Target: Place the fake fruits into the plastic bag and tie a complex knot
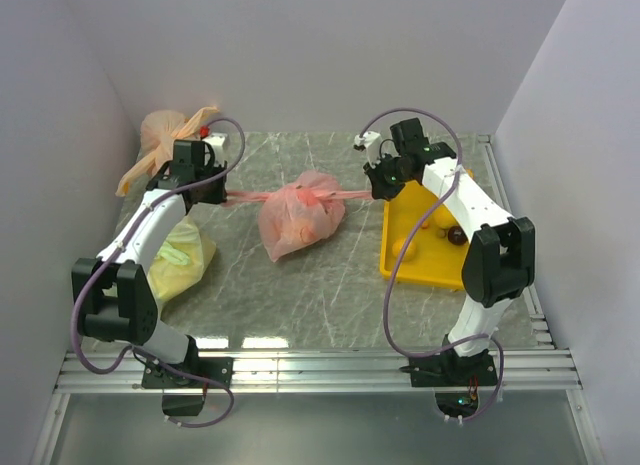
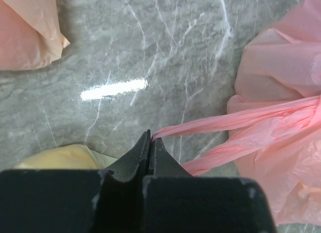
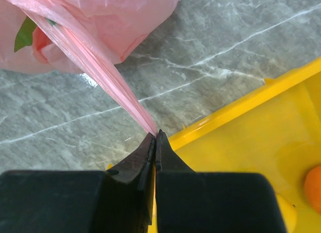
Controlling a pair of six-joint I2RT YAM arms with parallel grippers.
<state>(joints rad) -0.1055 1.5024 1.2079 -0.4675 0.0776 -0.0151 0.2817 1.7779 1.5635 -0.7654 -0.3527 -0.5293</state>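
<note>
I judge this the tying step. My left gripper (image 2: pixel 150 143) is clamped on one handle strip (image 2: pixel 225 124) at nine o'clock, and my right gripper (image 3: pixel 156 139) on the other at three. Between them, mid-table, sits the plastic bag (image 1: pixel 300 223). Its knot (image 1: pixel 318 196) next needs an even outward pull.

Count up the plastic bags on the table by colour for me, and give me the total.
pink plastic bag: 1
orange-peach bag: 1
yellow-green bag: 1
Total: 3
</note>
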